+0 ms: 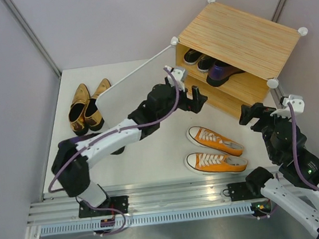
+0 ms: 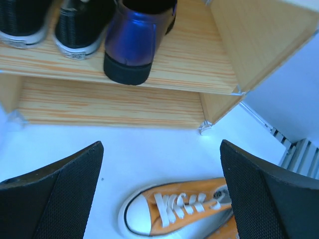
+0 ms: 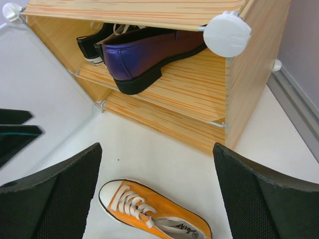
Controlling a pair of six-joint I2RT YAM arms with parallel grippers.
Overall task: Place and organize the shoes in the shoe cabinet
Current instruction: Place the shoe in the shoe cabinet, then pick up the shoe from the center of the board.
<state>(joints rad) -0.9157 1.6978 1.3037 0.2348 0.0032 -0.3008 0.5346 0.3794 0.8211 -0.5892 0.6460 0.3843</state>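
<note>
The shoe cabinet (image 1: 237, 38) stands at the back right with its white door (image 1: 136, 70) swung open to the left. On its inner shelf (image 2: 192, 64) sit two black sneakers (image 1: 197, 58) and a purple loafer (image 1: 223, 70), heel outward. Two orange sneakers (image 1: 214, 140) (image 1: 215, 162) lie on the table before it. Gold pumps (image 1: 86, 107) lie at the far left. My left gripper (image 1: 186, 90) hovers open in front of the shelf, above an orange sneaker (image 2: 174, 209). At the cabinet's right front corner my right gripper (image 1: 260, 109) is open and empty.
A white round knob (image 3: 227, 34) caps the cabinet's near top corner. Grey walls close in the table on the left, back and right. A metal rail (image 1: 157, 197) runs along the near edge by the arm bases.
</note>
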